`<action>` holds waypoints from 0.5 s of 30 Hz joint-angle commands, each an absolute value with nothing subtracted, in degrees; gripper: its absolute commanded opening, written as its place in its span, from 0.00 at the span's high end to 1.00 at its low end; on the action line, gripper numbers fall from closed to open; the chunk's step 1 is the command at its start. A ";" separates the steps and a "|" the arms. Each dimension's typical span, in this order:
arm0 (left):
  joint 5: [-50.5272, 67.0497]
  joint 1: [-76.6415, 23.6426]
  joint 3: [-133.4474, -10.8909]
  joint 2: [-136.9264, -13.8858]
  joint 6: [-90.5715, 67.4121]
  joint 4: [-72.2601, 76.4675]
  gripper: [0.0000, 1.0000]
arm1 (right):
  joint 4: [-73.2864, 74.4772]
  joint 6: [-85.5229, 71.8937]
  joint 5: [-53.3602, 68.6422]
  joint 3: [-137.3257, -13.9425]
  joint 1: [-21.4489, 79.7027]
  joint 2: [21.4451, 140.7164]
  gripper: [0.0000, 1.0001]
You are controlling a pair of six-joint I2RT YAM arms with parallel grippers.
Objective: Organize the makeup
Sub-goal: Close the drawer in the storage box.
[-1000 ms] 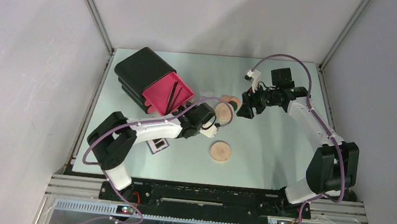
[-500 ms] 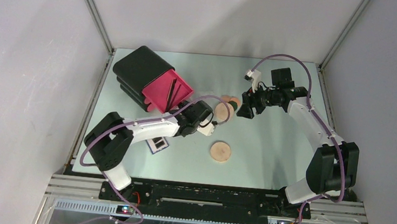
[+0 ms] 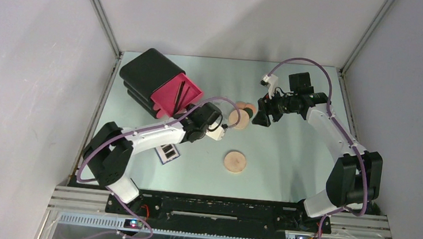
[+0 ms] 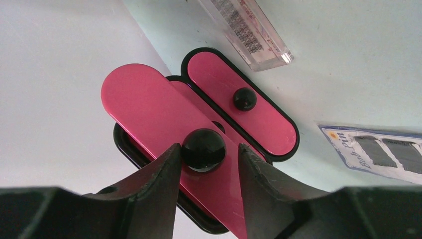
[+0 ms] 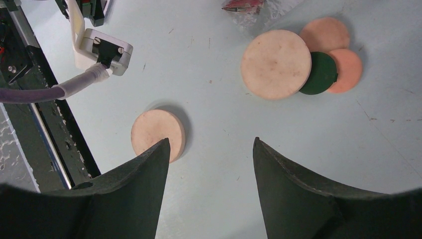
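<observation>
My left gripper (image 4: 209, 146) straddles the black knob (image 4: 203, 149) of the top pink drawer (image 3: 175, 93) of the black box (image 3: 146, 76). Its jaws are open: the left finger touches the knob and the right one stands apart. Thin sticks (image 3: 180, 95) lie in that pulled-out drawer. My right gripper (image 5: 210, 140) is open and empty above the table. Before it lie two tan discs (image 5: 276, 63) (image 5: 157, 134), peach rounds (image 5: 324, 34) and a dark-green round (image 5: 318, 73). The card of bobby pins (image 4: 388, 152) lies by the box, and a clear packet (image 4: 249, 32) shows in the left wrist view.
The box stands at the back left, tilted, with two lower pink drawers shut (image 4: 239, 107). A crumpled clear wrapper with something red in it (image 5: 242, 5) lies beyond the discs. Grey walls close in the table on three sides.
My left arm has moved up and left against the drawer front. The drawer has gone further into the box and the box has shifted slightly left. The right arm has not moved.
</observation>
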State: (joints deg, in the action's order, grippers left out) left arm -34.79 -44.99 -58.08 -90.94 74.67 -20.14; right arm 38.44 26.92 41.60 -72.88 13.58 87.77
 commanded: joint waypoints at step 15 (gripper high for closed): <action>-39.46 -38.54 -66.05 -89.91 72.62 -21.31 0.58 | 38.49 28.10 42.36 -73.30 13.89 87.10 0.29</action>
